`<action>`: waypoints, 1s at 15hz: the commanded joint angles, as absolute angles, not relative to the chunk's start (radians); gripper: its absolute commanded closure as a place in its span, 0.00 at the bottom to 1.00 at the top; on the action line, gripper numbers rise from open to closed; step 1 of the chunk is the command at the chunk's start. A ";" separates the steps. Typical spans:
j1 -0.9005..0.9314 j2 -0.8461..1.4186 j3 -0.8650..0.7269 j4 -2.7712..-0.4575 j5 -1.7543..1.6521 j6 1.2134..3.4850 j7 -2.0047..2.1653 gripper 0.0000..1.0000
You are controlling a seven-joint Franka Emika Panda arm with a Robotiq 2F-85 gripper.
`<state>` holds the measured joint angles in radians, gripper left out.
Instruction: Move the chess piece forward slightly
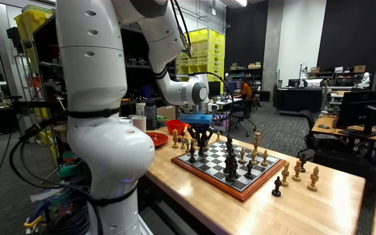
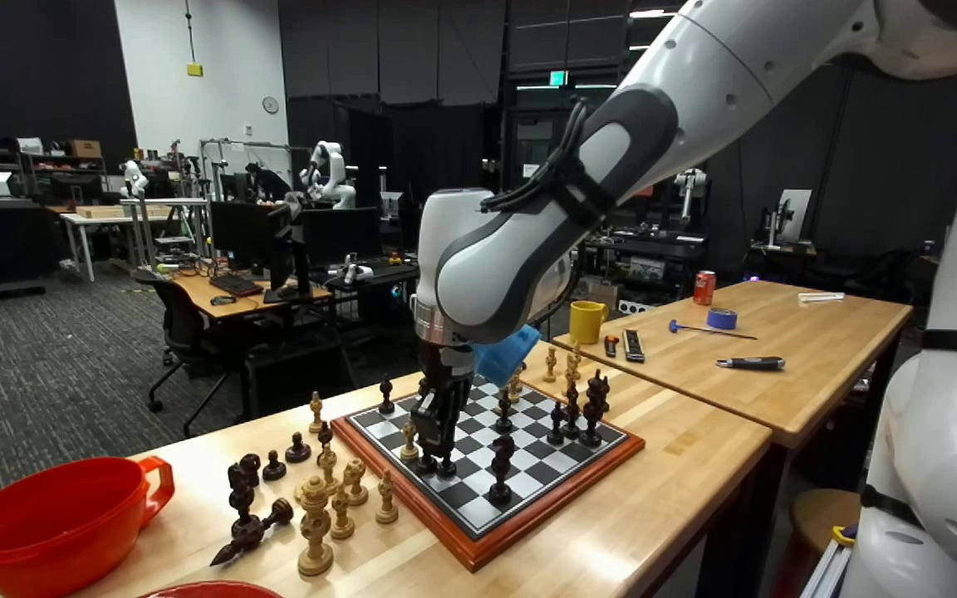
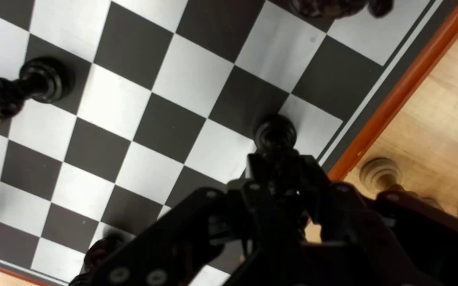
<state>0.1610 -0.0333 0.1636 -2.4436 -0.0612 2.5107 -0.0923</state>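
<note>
The chessboard (image 1: 207,178) has a reddish-brown rim that also shows in an exterior view (image 2: 512,540) and in the wrist view (image 3: 396,99). A dark chess piece stands upright between my fingers. Its round base shows in the wrist view (image 3: 275,133) and in both exterior views (image 1: 201,151) (image 2: 446,468); its upper part is hidden by the fingers. My gripper (image 3: 281,165) points down near the board's edge, its fingers closed round this piece. It also shows in both exterior views (image 1: 202,138) (image 2: 439,428). The base is at or just above the squares; I cannot tell which.
A dark piece (image 2: 501,473) and a tan piece (image 2: 409,440) stand near the gripper. More dark pieces (image 1: 230,169) stand across the board. Tan pieces (image 2: 315,527) and toppled dark ones (image 2: 250,527) lie beside it. A red bowl (image 2: 55,523) and red plate (image 1: 157,138) are nearby.
</note>
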 commanded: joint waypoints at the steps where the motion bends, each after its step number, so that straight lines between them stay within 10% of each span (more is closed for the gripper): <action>1: 0.158 -0.031 0.162 -2.429 -0.088 2.495 -0.060 0.97; 15: 0.170 -0.121 0.168 -2.468 -0.053 2.417 -0.101 0.94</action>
<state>0.1606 -0.0557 0.1634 -2.4402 -0.0615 2.4559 -0.0881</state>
